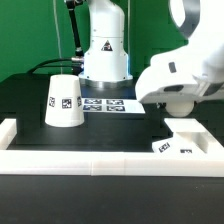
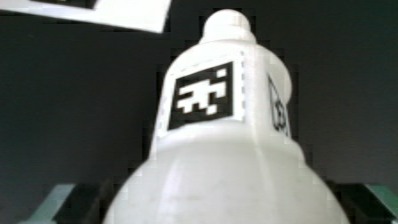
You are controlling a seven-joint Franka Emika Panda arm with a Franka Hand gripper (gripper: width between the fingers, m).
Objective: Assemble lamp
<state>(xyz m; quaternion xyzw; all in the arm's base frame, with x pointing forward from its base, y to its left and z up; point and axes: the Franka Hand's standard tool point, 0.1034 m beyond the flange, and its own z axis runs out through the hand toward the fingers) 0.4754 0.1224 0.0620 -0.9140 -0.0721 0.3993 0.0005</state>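
Lamp parts: we count three, all separate: shade, base, bulb.
Shade [image 1: 64, 103]: stands upright on its wide end on the black table [image 1: 118, 135], at 9 o'clock in the exterior view. One square tag faces the camera.
Base [image 1: 183, 140]: flat and angular, at 4 o'clock in the exterior view, just behind the white rail [image 1: 100, 165]. It has tags on its near edge and sits well apart from the shade.
Bulb [image 2: 222, 130]: we see it in the wrist view, where it fills the frame. The round end is nearest the lens and the stem points away. One tag on the neck faces us and a second shows edge-on round the side. In the exterior view it shows under the gripper, right of centre.
Arm [image 1: 185, 75]: white, enters from 2 o'clock in the exterior view. Its lowest part hangs just above the base.
Gripper [image 2: 222, 207]: in the wrist view, blurred grey shapes flank the bulb's round end on both sides. Contact is not visible, so we cannot tell whether it grips the bulb, but it stands about three-quarters open.
Marker board [image 1: 105, 103]: flat on the table near centre, between shade and arm, in front of the pedestal [image 1: 105, 50].
Pedestal: at 12 o'clock, with a black triangle mark.
White tagged corner [image 2: 111, 10]: in the wrist view, on the table beyond the stem tip. We cannot tell which part it is.
Rail: runs across 6 o'clock, with a short leg at 8 o'clock.
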